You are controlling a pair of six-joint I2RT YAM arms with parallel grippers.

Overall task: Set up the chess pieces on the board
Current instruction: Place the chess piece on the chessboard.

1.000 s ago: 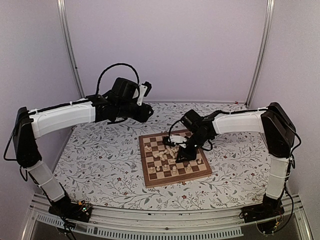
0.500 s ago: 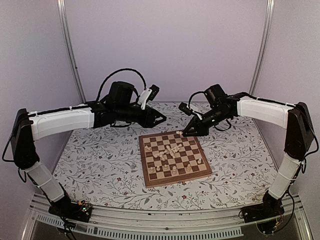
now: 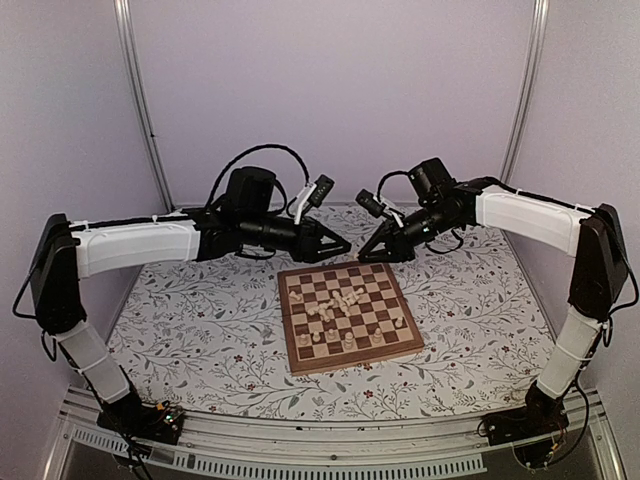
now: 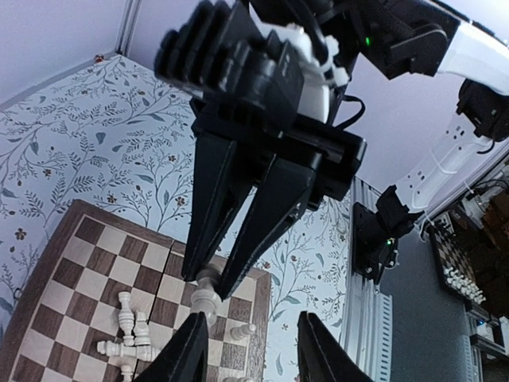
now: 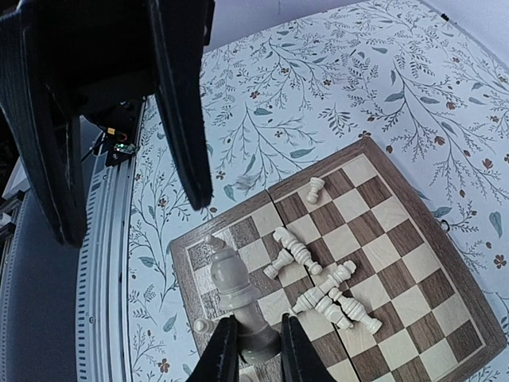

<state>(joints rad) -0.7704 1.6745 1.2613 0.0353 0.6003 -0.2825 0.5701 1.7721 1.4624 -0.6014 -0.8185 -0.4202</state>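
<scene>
- Jaws of the left gripper (image 4: 250, 354) stand partly apart and empty, facing the chess piece (image 4: 207, 298) just ahead.
- Its long axis runs out from the right gripper (image 3: 367, 254) toward the left one, over the far edge of the board (image 3: 358, 357).
- The right gripper is clamped on its base.

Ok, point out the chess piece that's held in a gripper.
The tall cream piece pinched between the right gripper's fingertips, up above the board. The other pieces sit loose, standing or toppled, with no gripper on them.
</scene>
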